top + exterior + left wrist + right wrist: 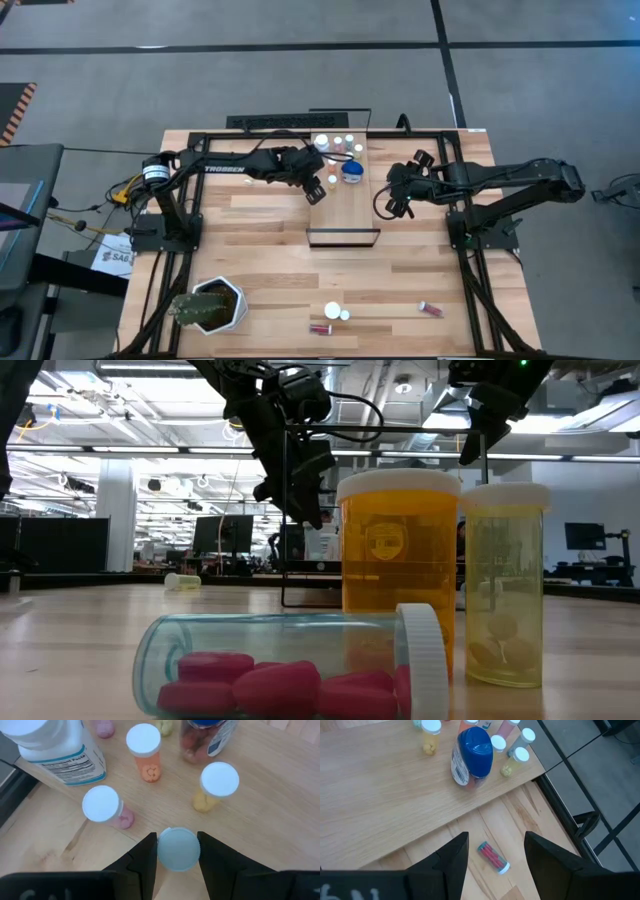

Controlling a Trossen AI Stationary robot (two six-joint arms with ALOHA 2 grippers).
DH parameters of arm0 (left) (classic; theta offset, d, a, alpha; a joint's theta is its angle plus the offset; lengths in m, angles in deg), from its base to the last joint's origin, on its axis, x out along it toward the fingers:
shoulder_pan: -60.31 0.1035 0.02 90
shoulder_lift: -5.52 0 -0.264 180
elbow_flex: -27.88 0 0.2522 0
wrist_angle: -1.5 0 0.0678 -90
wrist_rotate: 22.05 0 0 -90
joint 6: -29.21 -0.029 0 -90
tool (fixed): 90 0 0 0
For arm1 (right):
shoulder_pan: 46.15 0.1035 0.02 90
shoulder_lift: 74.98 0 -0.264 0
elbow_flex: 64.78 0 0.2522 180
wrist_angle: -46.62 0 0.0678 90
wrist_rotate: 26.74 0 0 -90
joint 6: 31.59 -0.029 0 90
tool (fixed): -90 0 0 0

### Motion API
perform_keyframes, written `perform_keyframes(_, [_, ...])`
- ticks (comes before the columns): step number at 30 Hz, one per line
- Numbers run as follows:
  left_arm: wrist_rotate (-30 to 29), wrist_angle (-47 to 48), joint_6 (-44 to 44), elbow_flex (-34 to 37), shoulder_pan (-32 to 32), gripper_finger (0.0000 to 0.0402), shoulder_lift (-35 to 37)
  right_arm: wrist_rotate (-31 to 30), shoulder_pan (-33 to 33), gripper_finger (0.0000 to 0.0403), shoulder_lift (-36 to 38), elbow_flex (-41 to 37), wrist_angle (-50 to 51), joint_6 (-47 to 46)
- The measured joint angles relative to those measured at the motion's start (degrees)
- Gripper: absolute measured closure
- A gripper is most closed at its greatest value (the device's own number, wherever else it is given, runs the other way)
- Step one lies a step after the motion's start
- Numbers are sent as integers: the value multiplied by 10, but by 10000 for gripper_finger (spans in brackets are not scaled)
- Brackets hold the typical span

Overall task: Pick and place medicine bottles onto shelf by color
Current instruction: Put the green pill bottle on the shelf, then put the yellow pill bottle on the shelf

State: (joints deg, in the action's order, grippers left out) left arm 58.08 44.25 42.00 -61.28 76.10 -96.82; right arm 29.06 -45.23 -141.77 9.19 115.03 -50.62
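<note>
The shelf [345,205] lies mid-table, with several white-capped medicine bottles [338,143] and a wide blue-capped one [352,172] standing at its far end. My left gripper [178,851] hangs over the shelf's left side, shut on a white-capped bottle [317,192]. Beyond it stand a pink vial [106,808], an orange one [145,751] and a yellow one [216,784]. My right gripper [495,845] hovers open off the shelf's right edge, above a red vial [493,856] lying on its side on the tabletop. My left gripper pinches the bottle's round white cap [178,840] between its two fingers, one on each side. The fingers slant down at it from the table's left. The cap hides the bottle's body, so I cannot tell whether its base stands on the shelf.
Near the front edge stand an orange bottle [400,560] and a yellowish vial [505,590], with a clear one of pink pills [290,672] lying beside them. Another red vial [430,308] lies to the right. A white plant pot [215,305] sits at the front left.
</note>
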Motion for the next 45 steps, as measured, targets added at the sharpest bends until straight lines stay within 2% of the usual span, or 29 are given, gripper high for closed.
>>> perform_keyframes(21, [5,-26,5,16,2,277,1,0,0,189,0,0,0,0])
perform_keyframes(31, [19,-28,8,16,2,250,1,0,0,189,0,0,0,0])
perform_keyframes(41, [10,-35,15,12,2,248,0,0,0,189,0,0,0,0])
perform_keyframes(45, [17,-33,4,11,2,248,21,0,0,189,0,0,0,0])
